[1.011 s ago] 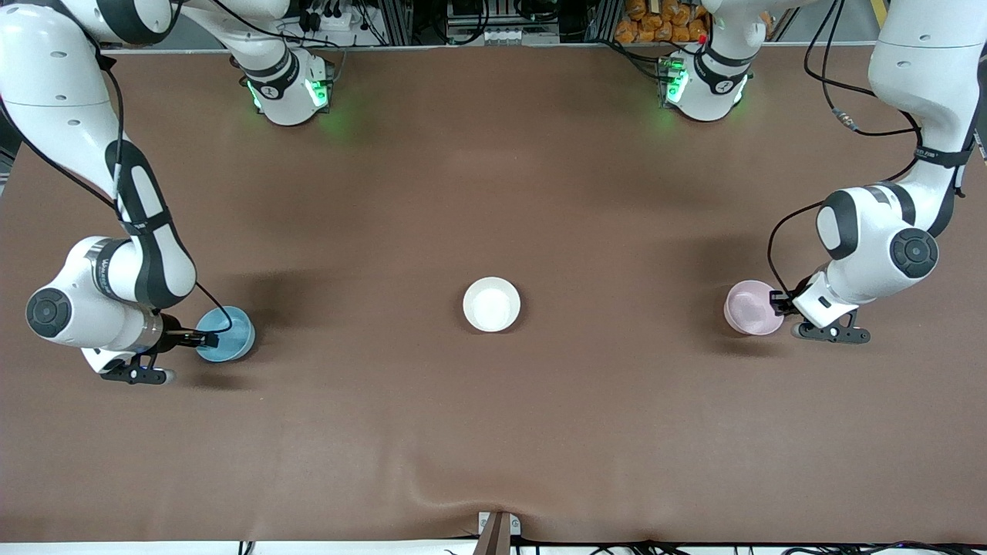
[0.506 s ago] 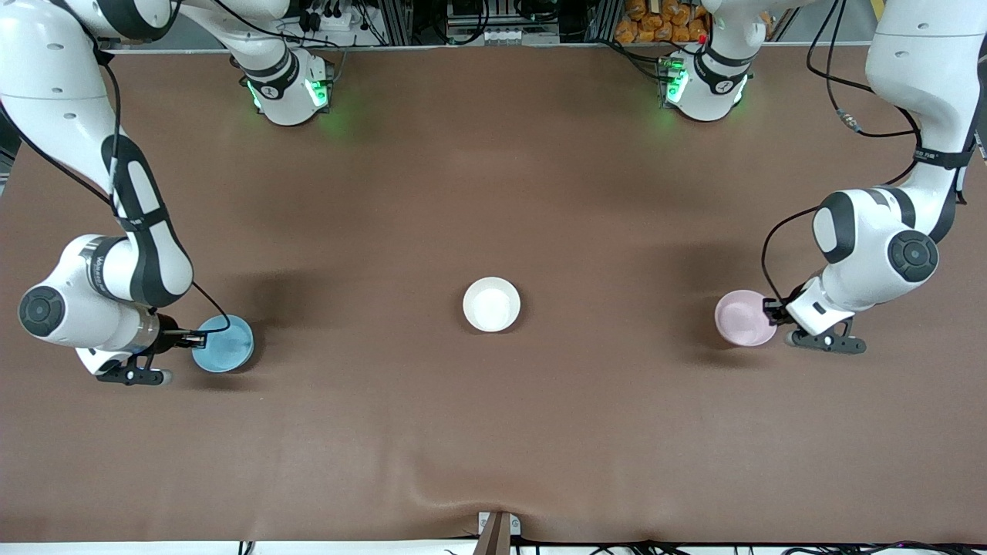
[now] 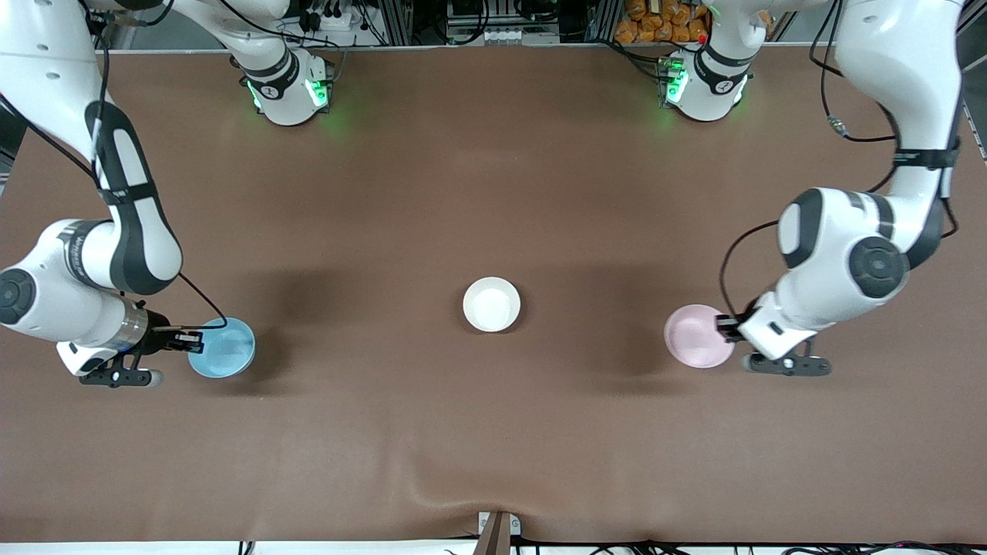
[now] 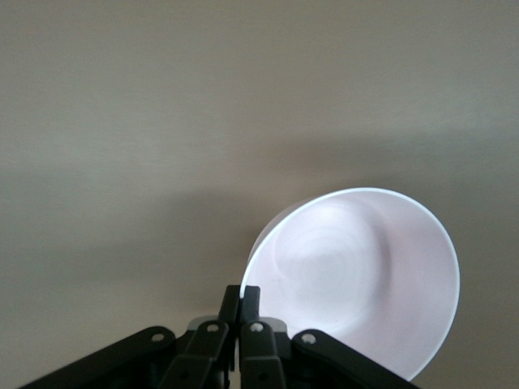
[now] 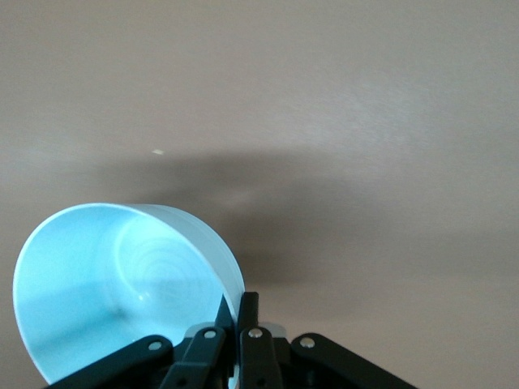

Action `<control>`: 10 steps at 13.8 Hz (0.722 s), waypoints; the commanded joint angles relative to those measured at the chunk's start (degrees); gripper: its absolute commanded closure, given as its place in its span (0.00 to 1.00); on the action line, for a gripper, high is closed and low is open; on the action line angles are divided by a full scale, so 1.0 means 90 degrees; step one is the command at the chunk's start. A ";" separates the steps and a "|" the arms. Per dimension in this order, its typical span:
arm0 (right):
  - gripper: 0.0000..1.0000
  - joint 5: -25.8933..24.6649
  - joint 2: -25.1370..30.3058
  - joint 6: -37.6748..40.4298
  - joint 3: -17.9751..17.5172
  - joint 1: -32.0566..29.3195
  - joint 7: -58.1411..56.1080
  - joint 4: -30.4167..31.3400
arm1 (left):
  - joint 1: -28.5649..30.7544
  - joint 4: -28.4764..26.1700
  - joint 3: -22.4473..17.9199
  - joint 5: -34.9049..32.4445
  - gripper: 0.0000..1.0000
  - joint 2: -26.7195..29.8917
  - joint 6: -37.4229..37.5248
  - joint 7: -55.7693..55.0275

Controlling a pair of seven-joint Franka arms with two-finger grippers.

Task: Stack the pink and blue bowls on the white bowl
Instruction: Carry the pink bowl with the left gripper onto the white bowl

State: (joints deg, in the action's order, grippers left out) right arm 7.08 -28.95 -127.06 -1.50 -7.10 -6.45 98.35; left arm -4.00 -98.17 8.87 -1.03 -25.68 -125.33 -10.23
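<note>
Left gripper (image 3: pixel 725 325) is pinching the rim of the pink bowl (image 3: pixel 696 336) and holding it up over the table (image 3: pixel 493 193), toward the left arm's end, with the bowl's shadow falling on the cloth beneath it. In the left wrist view the fingers (image 4: pixel 242 301) are pressing together on the pink bowl (image 4: pixel 361 279) rim, one inside and one outside, and the bowl is hanging tilted with its open side toward the camera and bare table under it. Right gripper (image 3: pixel 190 341) is pinching the rim of the blue bowl (image 3: pixel 224 348) and holding it over the table toward the right arm's end, shadow showing alongside it. In the right wrist view the fingers (image 5: pixel 246 312) are closing on the blue bowl (image 5: pixel 113 284) rim the same way, wall clamped between them, bowl tilting with its inside facing the camera. White bowl (image 3: pixel 492 304) is sitting upright on the table at the middle, between the two held bowls and well apart from both, with nothing in it. Both arms are reaching in from the table ends, the left gripper with the pink bowl being closer to the white bowl than the right gripper with the blue one.
</note>
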 commanded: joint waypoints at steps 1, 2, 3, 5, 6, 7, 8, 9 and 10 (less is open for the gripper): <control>1.00 0.0453 0.0355 0.0279 -0.0028 0.0085 -0.0064 0.0011 | -0.0482 0.0322 -0.0038 0.0143 1.00 -0.0174 0.0166 -0.0795; 1.00 0.0453 0.0356 0.0464 -0.0028 0.0124 -0.0035 -0.0135 | -0.0638 0.0342 -0.0038 0.0280 1.00 -0.0174 0.0166 -0.0971; 1.00 0.0453 0.0346 0.0669 -0.0028 0.0144 -0.0025 -0.0310 | -0.0785 0.0361 -0.0038 0.0368 1.00 -0.0174 0.0166 -0.1137; 1.00 0.0463 0.0336 0.0875 -0.0028 0.0164 0.0004 -0.0565 | -0.1058 0.0381 -0.0028 0.0408 1.00 -0.0174 0.0166 -0.1547; 1.00 0.0463 0.0336 0.0934 -0.0028 0.0231 0.0082 -0.0682 | -0.1282 0.0420 -0.0028 0.0485 1.00 -0.0174 0.0166 -0.1791; 1.00 0.0463 0.0336 0.1031 -0.0028 0.0261 0.0198 -0.0799 | -0.1487 0.0478 -0.0038 0.0534 1.00 -0.0194 0.0166 -0.2045; 1.00 0.0463 0.0326 0.1206 -0.0028 0.0300 0.0325 -0.0926 | -0.1673 0.0517 -0.0038 0.0554 1.00 -0.0281 0.0166 -0.2308; 1.00 0.0463 0.0317 0.1401 -0.0028 0.0330 0.0413 -0.1072 | -0.1878 0.0624 -0.0038 0.0545 1.00 -0.0369 0.0166 -0.2504; 1.00 0.0502 0.0297 0.1538 -0.0028 0.0339 0.0521 -0.1170 | -0.2044 0.0760 -0.0038 0.0554 1.00 -0.0515 0.0156 -0.2593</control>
State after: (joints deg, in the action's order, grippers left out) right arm 10.48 -26.20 -116.16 -1.75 -4.42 -3.85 90.27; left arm -19.61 -95.30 9.01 2.84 -27.28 -125.21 -31.32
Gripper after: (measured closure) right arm 0.960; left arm 0.974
